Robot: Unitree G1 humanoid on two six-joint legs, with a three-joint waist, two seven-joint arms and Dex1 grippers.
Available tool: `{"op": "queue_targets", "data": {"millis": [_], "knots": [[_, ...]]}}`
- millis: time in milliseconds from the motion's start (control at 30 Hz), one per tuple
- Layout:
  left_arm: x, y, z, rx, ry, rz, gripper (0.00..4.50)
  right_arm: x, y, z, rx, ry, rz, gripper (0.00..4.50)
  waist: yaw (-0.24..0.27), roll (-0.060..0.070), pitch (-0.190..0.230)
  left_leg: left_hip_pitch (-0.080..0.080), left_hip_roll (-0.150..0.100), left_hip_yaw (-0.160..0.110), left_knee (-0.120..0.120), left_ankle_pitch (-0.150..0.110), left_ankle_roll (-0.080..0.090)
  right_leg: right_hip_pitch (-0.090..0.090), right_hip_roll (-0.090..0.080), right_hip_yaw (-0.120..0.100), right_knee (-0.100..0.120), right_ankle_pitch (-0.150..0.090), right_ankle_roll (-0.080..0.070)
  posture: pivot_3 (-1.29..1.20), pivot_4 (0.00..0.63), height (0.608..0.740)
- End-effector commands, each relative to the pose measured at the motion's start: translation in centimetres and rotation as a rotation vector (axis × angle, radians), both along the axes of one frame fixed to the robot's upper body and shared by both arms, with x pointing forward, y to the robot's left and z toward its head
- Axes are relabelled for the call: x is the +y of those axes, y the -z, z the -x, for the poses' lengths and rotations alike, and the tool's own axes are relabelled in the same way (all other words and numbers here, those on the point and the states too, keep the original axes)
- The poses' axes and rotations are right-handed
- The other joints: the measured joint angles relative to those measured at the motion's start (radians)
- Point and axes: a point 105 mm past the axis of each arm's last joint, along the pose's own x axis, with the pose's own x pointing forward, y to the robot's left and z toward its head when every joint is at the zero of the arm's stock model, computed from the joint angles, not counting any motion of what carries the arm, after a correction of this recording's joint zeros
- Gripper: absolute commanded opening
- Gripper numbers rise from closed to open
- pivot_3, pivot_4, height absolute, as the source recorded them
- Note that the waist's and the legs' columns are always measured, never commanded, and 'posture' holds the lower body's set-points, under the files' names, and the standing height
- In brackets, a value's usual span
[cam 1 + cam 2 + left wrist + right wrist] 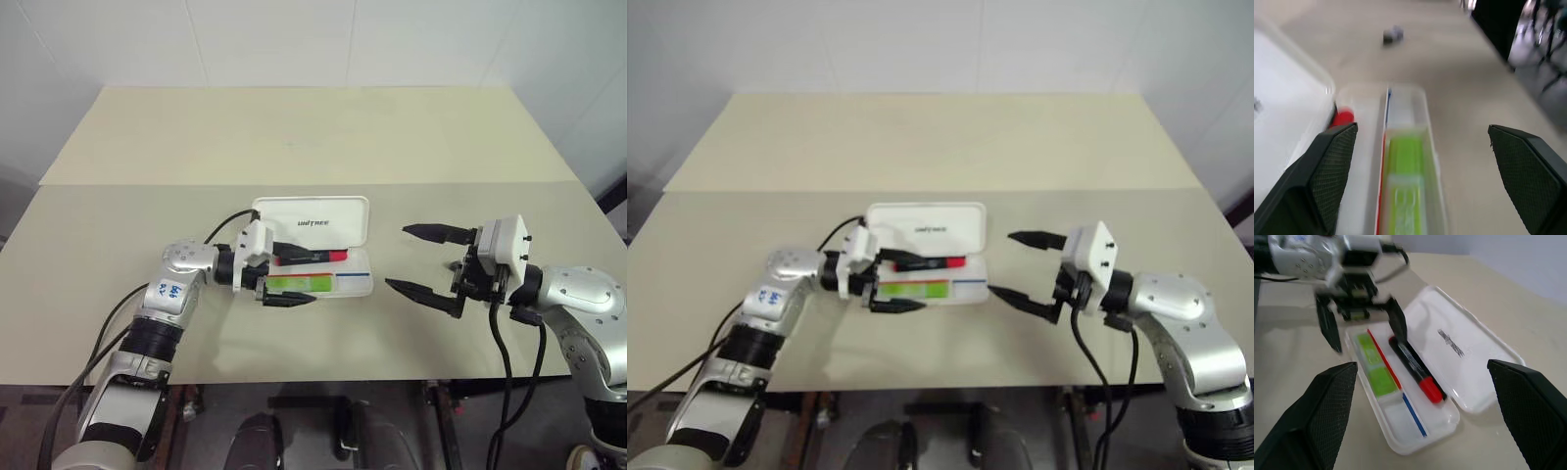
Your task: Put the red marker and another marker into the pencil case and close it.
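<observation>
The white pencil case (313,223) lies open in the middle of the table, its lettered lid folded flat on the far side. In the tray, the red marker (1415,369) lies in the far compartment. The other marker, a light green highlighter (1374,369), lies in the near one, on the near side of a thin red and blue stripe. My left gripper (315,277) hovers open over the tray's left end, one finger on each side of the highlighter, with nothing held. To the right of the case my right gripper (396,258) is open wide and empty, pointing at the case.
The cream table (313,137) reaches far back behind the case, with a seam across it just beyond the lid. Its front edge runs close below both arms. A white wall stands behind the table.
</observation>
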Motion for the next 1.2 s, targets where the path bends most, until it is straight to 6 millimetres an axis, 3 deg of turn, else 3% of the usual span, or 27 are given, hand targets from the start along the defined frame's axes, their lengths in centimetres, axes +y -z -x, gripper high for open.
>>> {"op": "queue_targets", "data": {"millis": [33, 167, 467, 733, 933, 1200], "knots": [[1.1, -4.1, 1.1, -0.027, 0.052, 0.1, 4.47, -3.8, 0.8, -0.8, 0.009, 0.108, 0.04, 4.5, 0.0, 0.0, 0.0, 0.0, 0.0, 0.0, 0.001, 0.0, 0.0, 0.0, 0.0, 0.0, 0.0, 0.0, 0.0, 0.0, 0.15, 0.74], [3.0, -5.0, 2.2, -0.026, 0.083, 0.068, 4.47, -6.6, 2.4, -1.5, 0.066, 0.162, 0.08, 4.5, -0.005, 0.0, 0.0, 0.001, 0.0, 0.001, 0.001, 0.0, 0.0, 0.001, 0.001, 0.0, 0.001, 0.0, 0.0, 0.0, 0.15, 0.74], [5.6, -6.3, 2.9, -0.071, 0.054, -0.017, 4.47, -9.8, 4.8, -4.4, 0.144, 0.206, 0.122, 4.5, -0.007, 0.0, 0.0, 0.002, 0.0, 0.001, 0.006, 0.001, -0.001, 0.001, 0.001, 0.002, 0.005, 0.0, 0.0, 0.0, 0.15, 0.74], [6.7, -7.7, 3.2, -0.107, -0.006, -0.03, 4.47, -10.6, 7.2, -7.0, 0.217, 0.219, 0.144, 4.5, -0.008, 0.0, 0.0, 0.002, 0.0, 0.002, 0.008, 0.001, -0.001, 0.001, 0.001, 0.003, 0.008, 0.0, 0.0, 0.0, 0.15, 0.74], [7.3, -8.4, 3.5, -0.129, -0.037, -0.037, 4.47, -11.1, 9.5, -7.3, 0.308, 0.236, 0.168, 4.5, -0.01, 0.0, 0.0, 0.002, 0.001, 0.002, 0.009, 0.0, -0.001, 0.001, 0.001, 0.004, 0.008, 0.0, 0.0, 0.0, 0.15, 0.74], [7.6, -8.5, 3.7, -0.131, -0.061, -0.038, 4.5, -12.0, 10.0, -7.0, 0.343, 0.252, 0.143, 1.78, -0.007, 0.0, 0.0, 0.005, 0.001, 0.002, 0.011, 0.001, 0.0, 0.003, 0.0, 0.012, 0.008, 0.0, 0.0, 0.0, 0.15, 0.74]]}}
